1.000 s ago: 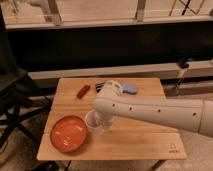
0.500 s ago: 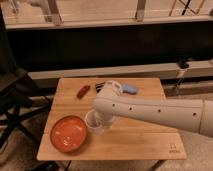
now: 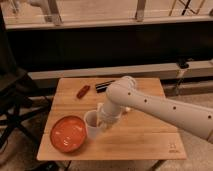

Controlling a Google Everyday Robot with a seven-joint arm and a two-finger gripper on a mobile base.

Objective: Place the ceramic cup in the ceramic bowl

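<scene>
The ceramic cup [image 3: 92,124], small and white with a brownish inside, is upright just right of the ceramic bowl [image 3: 67,133]. The bowl is wide and red-orange inside and sits at the front left of the wooden table [image 3: 145,142]. My gripper [image 3: 103,120] reaches down from the white arm that comes in from the right. It is shut on the cup's right side, well above the table. The cup is held in the air beside the bowl's right rim, not inside it.
A small red object [image 3: 83,91] and a dark flat object [image 3: 103,86] lie at the back of the table. A dark folding chair frame [image 3: 15,107] stands to the left. A dark wall and ledge run behind the table.
The cup and my gripper have shifted slightly left, closer to the bowl's right rim. The bowl and the other objects have not moved.
</scene>
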